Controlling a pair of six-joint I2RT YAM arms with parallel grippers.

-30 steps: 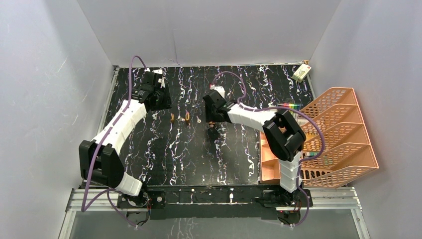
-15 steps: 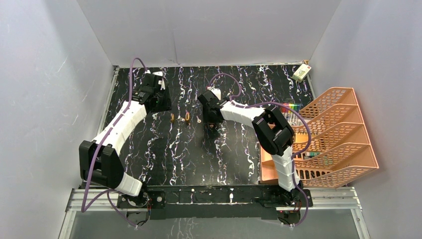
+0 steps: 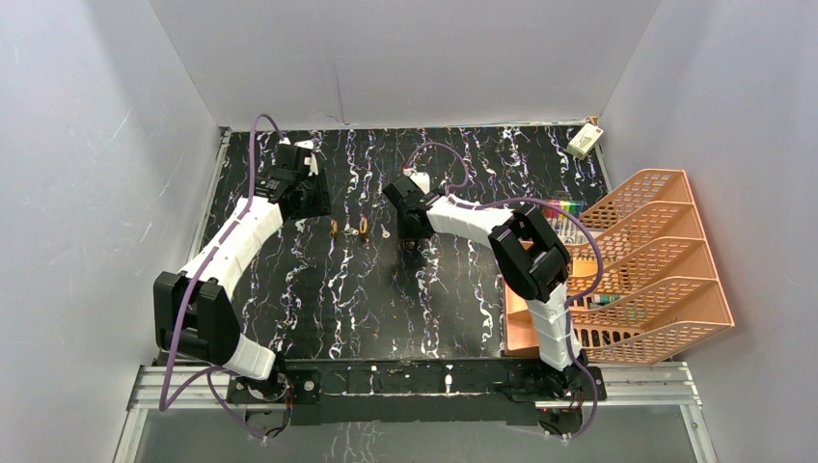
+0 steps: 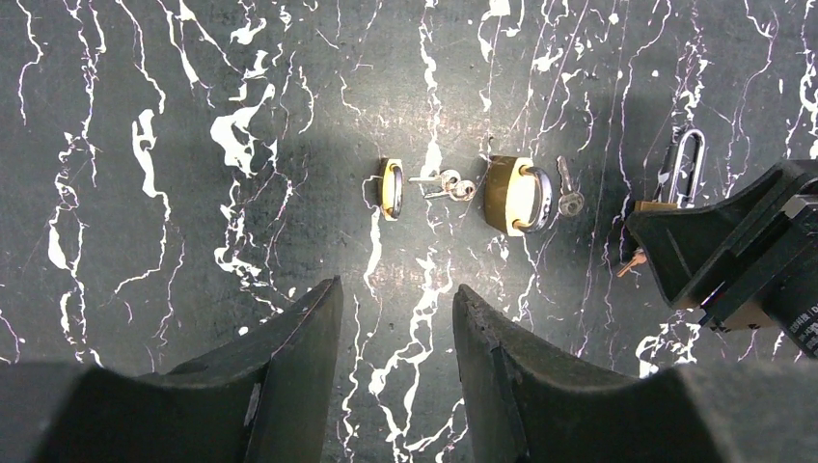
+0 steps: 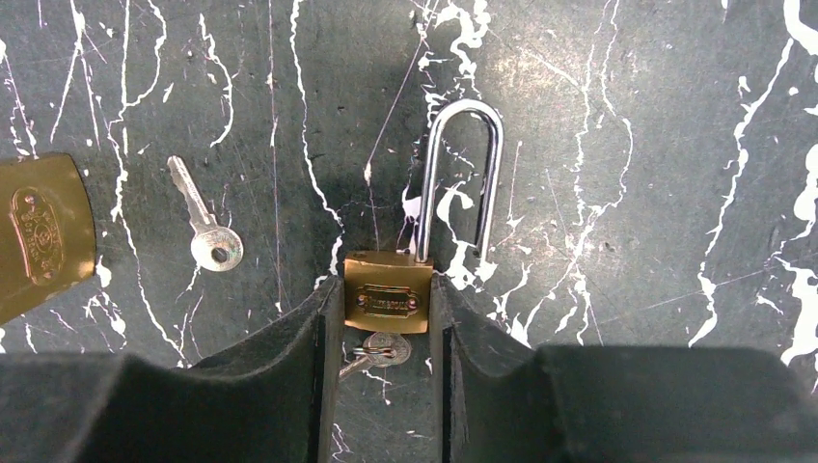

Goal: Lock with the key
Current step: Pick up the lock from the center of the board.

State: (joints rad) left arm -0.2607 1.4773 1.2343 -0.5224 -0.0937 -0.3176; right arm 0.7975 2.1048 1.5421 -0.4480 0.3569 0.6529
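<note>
A loose silver key (image 5: 204,231) and, beyond it, a rounded brass padlock (image 5: 39,231) lie on the black white-veined desk (image 5: 627,193) to the left of the right gripper (image 5: 386,289), touching neither jaw. The left gripper (image 4: 397,289) hangs with its jaws released around nothing. The right jaws are clenched on the body of the brass padlock with the long silver shackle (image 5: 388,292), which has one shackle leg seated and the other ending free beside the body, and a small key (image 5: 378,350) sits at its keyhole end between the jaws. To the right of those jaws and past the shackle, only desk surface shows.

right fingers (image 5: 280,386) | narrowed since a second ago | pinching padlock (image 5: 388,294) body
</note>
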